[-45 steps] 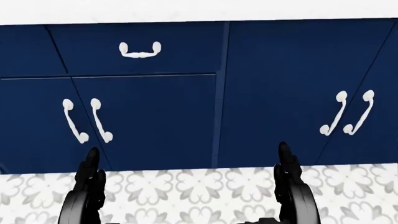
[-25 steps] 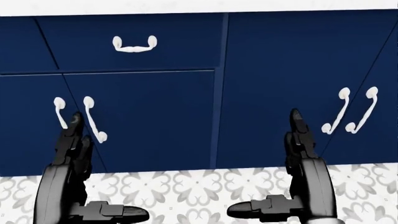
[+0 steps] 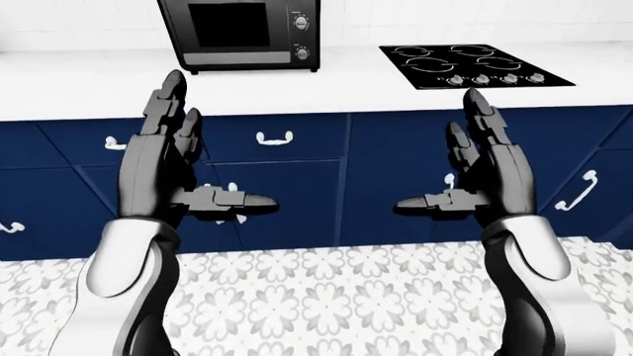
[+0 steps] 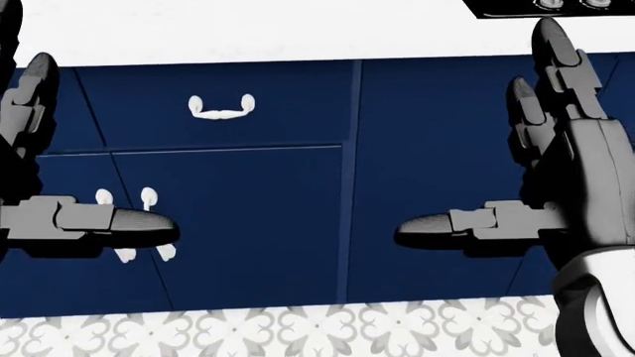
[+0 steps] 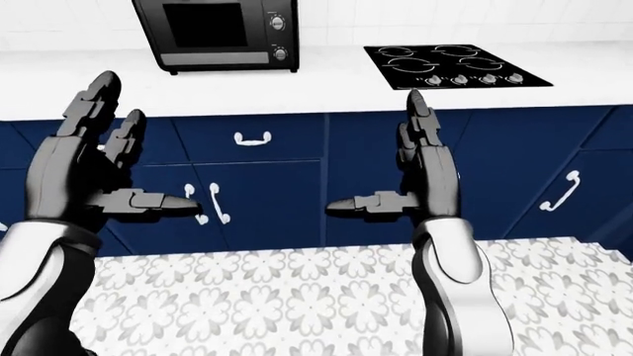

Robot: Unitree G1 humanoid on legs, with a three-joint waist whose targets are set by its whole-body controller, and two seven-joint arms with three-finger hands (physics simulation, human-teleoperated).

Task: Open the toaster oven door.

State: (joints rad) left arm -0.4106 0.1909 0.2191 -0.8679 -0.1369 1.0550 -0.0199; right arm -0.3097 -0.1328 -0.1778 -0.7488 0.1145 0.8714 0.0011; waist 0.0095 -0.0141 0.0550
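The black toaster oven [image 3: 243, 33] stands on the white counter at the top of the left-eye view. Its dark glass door is shut, and two knobs sit down its right side. Both black three-finger hands are raised well short of the counter, below the oven, touching nothing. My left hand [image 3: 202, 159] is open, with fingers pointing up and the thumb pointing right. My right hand [image 3: 450, 167] mirrors it, open with the thumb pointing left. The oven lies up and slightly right of the left hand. In the head view the oven is out of frame.
A black cooktop [image 3: 475, 65] lies in the counter [image 3: 89, 89] right of the oven. Navy cabinets [image 4: 238, 208] with white handles [image 4: 220, 108] run beneath the counter. Grey patterned floor tiles [image 3: 326, 297] lie between me and the cabinets.
Both hands have risen from low near the floor to counter-edge height, thumbs now pointing inward. The head view has tilted up, so the cabinets sit lower and the counter shows.
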